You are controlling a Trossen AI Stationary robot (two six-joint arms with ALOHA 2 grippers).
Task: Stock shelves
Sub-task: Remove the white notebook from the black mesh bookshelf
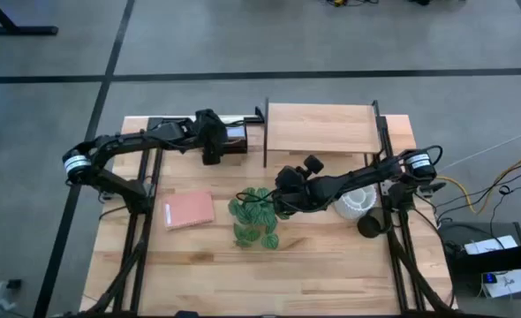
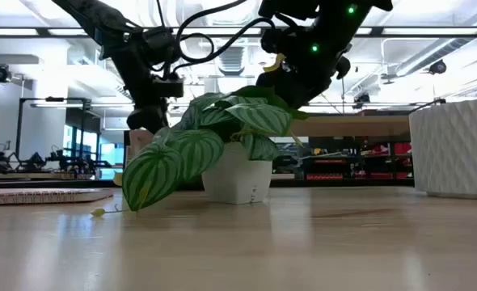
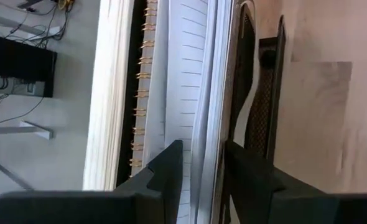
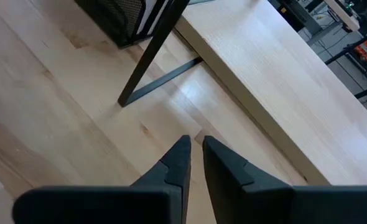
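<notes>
The shelves [image 1: 320,126] stand at the table's far middle, a pale board on a thin black frame, also seen in the right wrist view [image 4: 277,74]. Left of them a dark mesh rack [image 3: 261,112] holds a spiral notebook [image 3: 147,93] and a white book [image 3: 203,93]. My left gripper [image 1: 215,146] [image 3: 202,152] is at that rack, shut on the spiral notebook's lined pages. My right gripper [image 1: 283,187] [image 4: 196,143] hovers shut over bare table between the shelves and a potted plant [image 1: 256,216] [image 2: 222,141], holding nothing. My left gripper pinches the lined pages between its two fingers, one finger [image 3: 170,163] on each face, at the notebook's near edge [image 3: 203,140]. The notebook stands on edge in the rack.
A pink book [image 1: 188,210] lies flat at the near left. A white ribbed pot [image 1: 356,203] [image 2: 457,145] and a small dark object [image 1: 371,225] sit at the right under my right arm. The shelves' black leg [image 4: 152,50] stands just beyond my right gripper.
</notes>
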